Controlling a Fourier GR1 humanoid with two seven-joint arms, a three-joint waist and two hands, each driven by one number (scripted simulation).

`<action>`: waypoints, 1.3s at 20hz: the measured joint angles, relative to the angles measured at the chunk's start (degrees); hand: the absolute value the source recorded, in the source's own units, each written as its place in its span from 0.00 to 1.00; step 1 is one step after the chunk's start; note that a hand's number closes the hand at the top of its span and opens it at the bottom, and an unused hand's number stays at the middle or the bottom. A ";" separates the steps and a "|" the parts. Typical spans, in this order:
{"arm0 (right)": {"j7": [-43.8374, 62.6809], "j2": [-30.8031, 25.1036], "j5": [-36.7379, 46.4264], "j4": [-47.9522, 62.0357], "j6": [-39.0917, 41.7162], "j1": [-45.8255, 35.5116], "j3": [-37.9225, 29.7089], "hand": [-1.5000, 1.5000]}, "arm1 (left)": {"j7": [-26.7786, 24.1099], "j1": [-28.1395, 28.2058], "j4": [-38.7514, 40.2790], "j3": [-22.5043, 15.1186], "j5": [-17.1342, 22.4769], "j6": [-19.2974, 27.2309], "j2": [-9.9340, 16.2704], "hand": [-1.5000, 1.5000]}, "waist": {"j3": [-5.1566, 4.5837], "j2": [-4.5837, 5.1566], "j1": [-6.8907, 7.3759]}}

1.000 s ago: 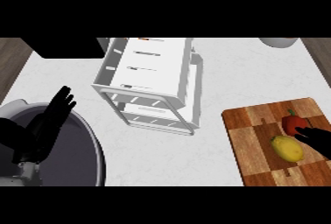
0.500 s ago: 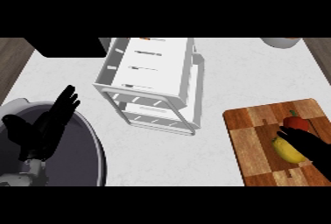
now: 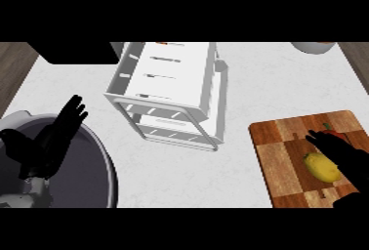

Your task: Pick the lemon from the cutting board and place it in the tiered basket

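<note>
**Right hand over the lemon on the board**

The robot's right hand [image 3: 344,155] comes in from the lower right and lies across the striped wooden cutting board [image 3: 277,161]. Its dark fingers stretch up and to the left, laid along the right side of the yellow oval lemon [image 3: 321,167], which sits on the board just left of the palm. The fingers look fairly straight; whether any of them curl round the fruit I cannot tell, since hand and shadow merge there. Just past the fingertips, a small red item [image 3: 332,132] peeks out on the board, mostly hidden.

Well off to the left of that hand, across the white speckled counter [image 3: 187,171], stands the white wire tiered basket [image 3: 169,93].

The left hand [image 3: 54,139] rests far on the other side, open with fingers straight and pointing up, above a large round dark grey pot [image 3: 97,171]. Beyond the right hand, a pale bowl [image 3: 314,47] shows partly.
</note>
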 measured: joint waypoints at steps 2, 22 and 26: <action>-0.62 1.49 1.89 1.34 -1.26 -0.54 -0.37 0.00 | 0.40 0.04 -0.35 -0.10 -1.16 0.33 -0.94 0.50 | 0.00 -0.01 -0.03; -4.55 4.03 15.67 12.23 -1.64 -6.88 -0.92 1.00 | 0.49 -0.04 -0.66 2.06 -3.75 -2.28 -3.97 0.50 | -0.99 -0.58 0.17; 0.18 5.12 15.70 18.88 -0.33 -13.37 -4.77 1.00 | 1.45 -0.94 -0.37 1.93 -3.90 -2.59 -3.91 0.50 | -0.88 -0.40 0.73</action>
